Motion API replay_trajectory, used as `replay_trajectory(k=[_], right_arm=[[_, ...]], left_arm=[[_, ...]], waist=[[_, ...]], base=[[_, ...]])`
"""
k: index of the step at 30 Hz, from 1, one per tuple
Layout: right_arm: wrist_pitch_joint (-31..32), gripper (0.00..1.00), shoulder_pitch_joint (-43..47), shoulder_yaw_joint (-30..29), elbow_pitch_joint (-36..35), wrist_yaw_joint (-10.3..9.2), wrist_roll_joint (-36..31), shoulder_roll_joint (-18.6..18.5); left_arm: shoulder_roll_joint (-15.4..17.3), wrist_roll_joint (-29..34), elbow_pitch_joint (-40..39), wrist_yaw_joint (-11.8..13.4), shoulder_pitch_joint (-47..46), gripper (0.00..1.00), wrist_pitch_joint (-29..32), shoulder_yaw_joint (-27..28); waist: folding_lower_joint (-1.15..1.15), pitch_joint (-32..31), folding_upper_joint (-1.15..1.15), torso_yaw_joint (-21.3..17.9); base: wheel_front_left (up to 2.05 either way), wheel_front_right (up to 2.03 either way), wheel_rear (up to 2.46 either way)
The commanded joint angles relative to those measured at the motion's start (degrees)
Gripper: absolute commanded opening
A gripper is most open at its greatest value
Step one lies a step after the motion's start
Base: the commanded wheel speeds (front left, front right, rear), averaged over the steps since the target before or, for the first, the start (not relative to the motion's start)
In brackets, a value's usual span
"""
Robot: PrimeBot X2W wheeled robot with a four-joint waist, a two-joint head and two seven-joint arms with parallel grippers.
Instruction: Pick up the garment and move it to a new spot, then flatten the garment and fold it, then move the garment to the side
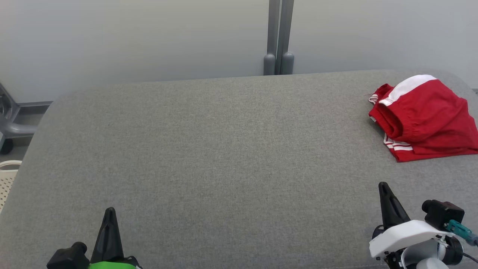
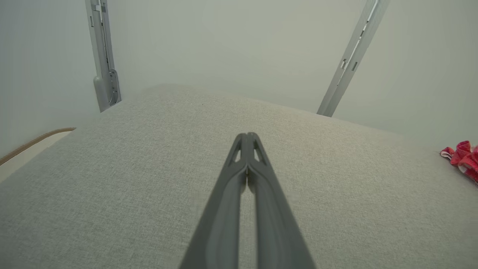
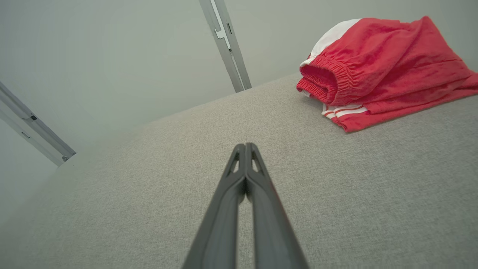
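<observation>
1. The folded red garment lies far right on the grey surface, close to its edge.
2. The left gripper and right gripper are closed and empty.
3. Risk: a nudge could push it off.

**A bare test booth is looking like a robotics lab**

Plain pale partition panels are standing behind a wide surface covered in grey fabric, and a grey metal post is joining them. At the left edge, a grey frame on a dark caster and a cream perforated basket are sitting low beside it.
</observation>
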Motion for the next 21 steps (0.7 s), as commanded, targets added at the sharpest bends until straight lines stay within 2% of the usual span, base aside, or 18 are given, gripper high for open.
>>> replay_trajectory(k=[1,21], right_arm=[[0.72,0.00,-1.95,-0.78,-0.59,0.00,2.28,-0.24],[8.12,0.00,-4.50,-5.92,0.75,0.00,20.09,-0.33]], left_arm=[[0.21,-2.49,-0.43,-0.33,-2.06,0.00,0.19,-0.24],[0.02,-22.24,2.55,-2.07,-6.78,0.00,2.10,-2.33]], waist=[[0.00,0.03,0.00,-0.01],[0.00,0.61,0.00,-0.14]], base=[[0.00,0.00,0.00],[0.00,0.00,0.00]])
